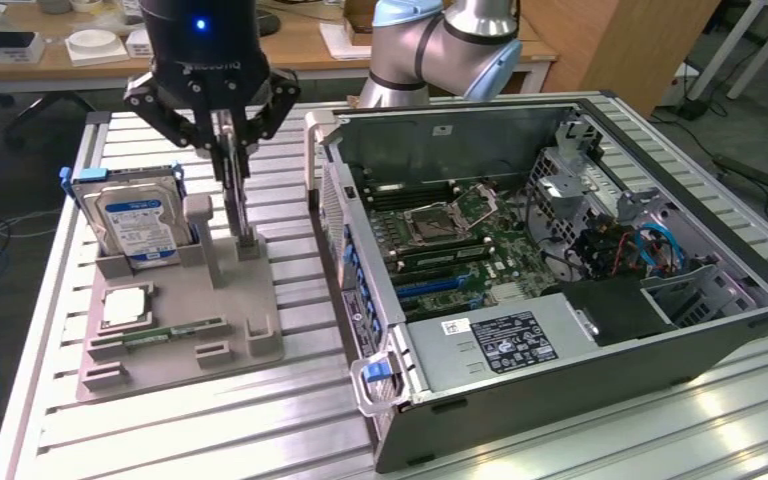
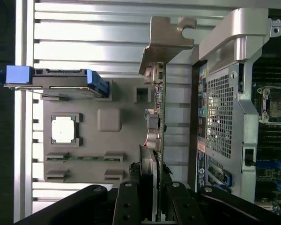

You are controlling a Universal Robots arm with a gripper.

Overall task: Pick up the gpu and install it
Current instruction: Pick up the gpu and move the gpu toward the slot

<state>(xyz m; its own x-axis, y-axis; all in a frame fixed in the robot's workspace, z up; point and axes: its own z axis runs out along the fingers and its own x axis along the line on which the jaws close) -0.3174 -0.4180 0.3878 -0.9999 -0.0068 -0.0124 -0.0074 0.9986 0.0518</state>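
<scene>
While your fingers [image 1: 229, 140] are pinching the gpu [image 1: 233, 200] upright at the gray tray [image 1: 184, 300], it is not yet sitting in the case [image 1: 598, 370], so installing is remaining.

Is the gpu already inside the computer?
No, the gpu stands upright at the gray tray, outside the computer case, with the gripper closed on it.

arm [image 1: 438, 50]: elbow bent | jaws: pointing down, narrow gap, apparently gripping
</scene>
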